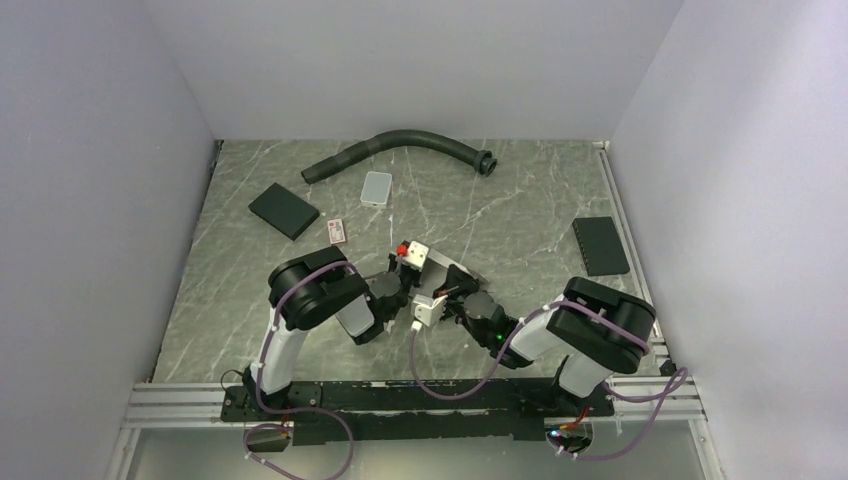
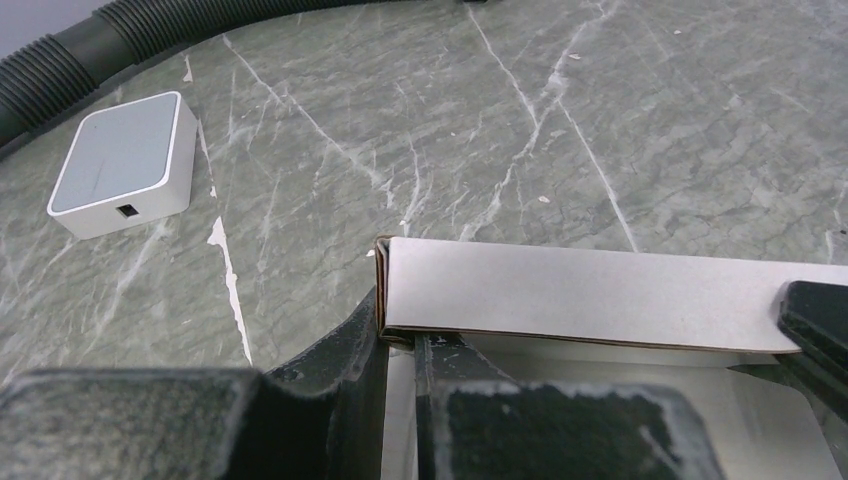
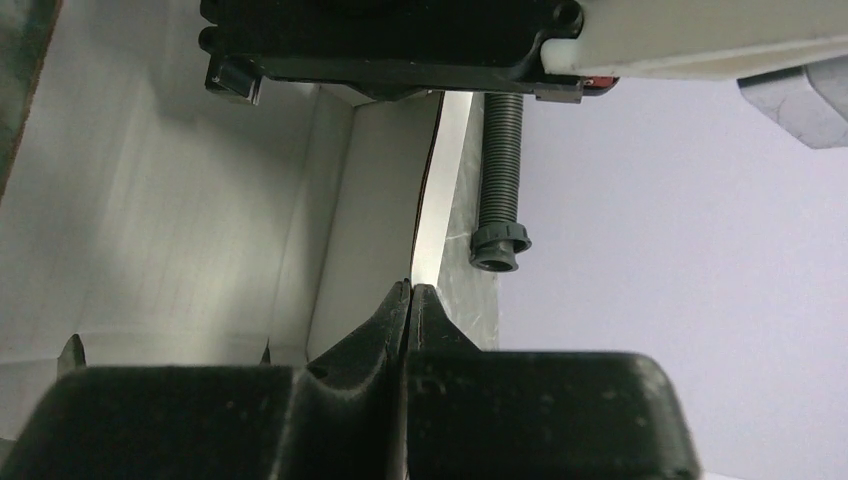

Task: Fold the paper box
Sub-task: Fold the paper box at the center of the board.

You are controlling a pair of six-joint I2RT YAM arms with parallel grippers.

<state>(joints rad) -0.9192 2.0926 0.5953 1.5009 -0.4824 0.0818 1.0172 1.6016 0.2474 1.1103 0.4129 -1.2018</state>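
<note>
The white paper box (image 1: 440, 272) is held between the two arms near the table's middle, partly formed, with its walls standing up. In the left wrist view a long side wall of the box (image 2: 600, 295) runs to the right. My left gripper (image 2: 400, 345) is shut on the box's short end wall at the corner. In the right wrist view the box's pale inside (image 3: 200, 200) fills the left half. My right gripper (image 3: 410, 290) is shut on the thin edge of one wall, fingertips pressed together. The left gripper's body (image 3: 400, 40) sits at the box's far end.
A black corrugated hose (image 1: 400, 145) curves across the back of the table. A light grey tile (image 1: 376, 187) lies near it, also in the left wrist view (image 2: 120, 165). Black pads lie at back left (image 1: 283, 210) and right (image 1: 600, 245). A small card (image 1: 336, 231) lies between.
</note>
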